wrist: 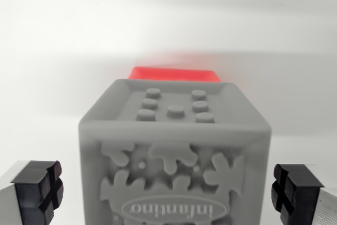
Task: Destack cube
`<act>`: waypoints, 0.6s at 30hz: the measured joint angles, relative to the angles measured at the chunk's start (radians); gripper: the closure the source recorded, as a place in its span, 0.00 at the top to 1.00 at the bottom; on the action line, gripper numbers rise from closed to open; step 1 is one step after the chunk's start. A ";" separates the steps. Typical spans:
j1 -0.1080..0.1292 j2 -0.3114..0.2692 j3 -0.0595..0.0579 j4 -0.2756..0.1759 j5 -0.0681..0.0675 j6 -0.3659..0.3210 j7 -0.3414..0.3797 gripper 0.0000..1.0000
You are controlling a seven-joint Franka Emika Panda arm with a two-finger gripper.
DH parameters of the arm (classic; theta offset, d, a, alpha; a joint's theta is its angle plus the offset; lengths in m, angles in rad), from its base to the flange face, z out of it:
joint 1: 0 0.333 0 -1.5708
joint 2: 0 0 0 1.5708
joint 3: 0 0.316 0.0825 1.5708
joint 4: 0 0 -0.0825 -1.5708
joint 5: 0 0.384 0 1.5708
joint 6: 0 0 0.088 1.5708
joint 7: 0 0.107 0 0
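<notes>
The grey cube fills the middle of the wrist view, very close to the camera. Its top face carries seven round studs, and its near face shows raised leaf shapes and an oval with a word that reads upside down. Behind its far top edge, at about 12 o'clock from the cube's centre, a thin strip of a red cube is visible. I cannot tell from this single view whether the red one is under the grey one, behind it, or touching it at all; only that strip shows, and it has a red glow on the white surface around it.

The gripper is spread wide. One black pad stands at 8 o'clock of the grey cube, the other at 4 o'clock, and both are clearly apart from the cube's sides, with white background showing in each gap. So the fingers hold nothing now.

As for progress, I judge that the task is at an early step. The fingers are placed on both sides of the grey cube, which looks like the moment just before a grasp. The grasp itself is not yet made, and nothing shows that a cube is lifted or set aside. What is left, I think, is to close the fingers on the grey cube, raise it, and put it down on the white surface away from the red one.
</notes>
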 joint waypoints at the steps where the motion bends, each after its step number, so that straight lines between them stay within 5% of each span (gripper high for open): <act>1: 0.000 0.003 0.000 0.000 0.000 0.003 0.000 1.00; 7: 0.003 0.025 -0.003 0.003 0.000 0.022 0.000 1.00; 8: 0.003 0.026 -0.003 0.003 0.000 0.022 0.000 0.00; 18: 0.004 0.026 -0.003 0.004 0.000 0.023 0.000 0.00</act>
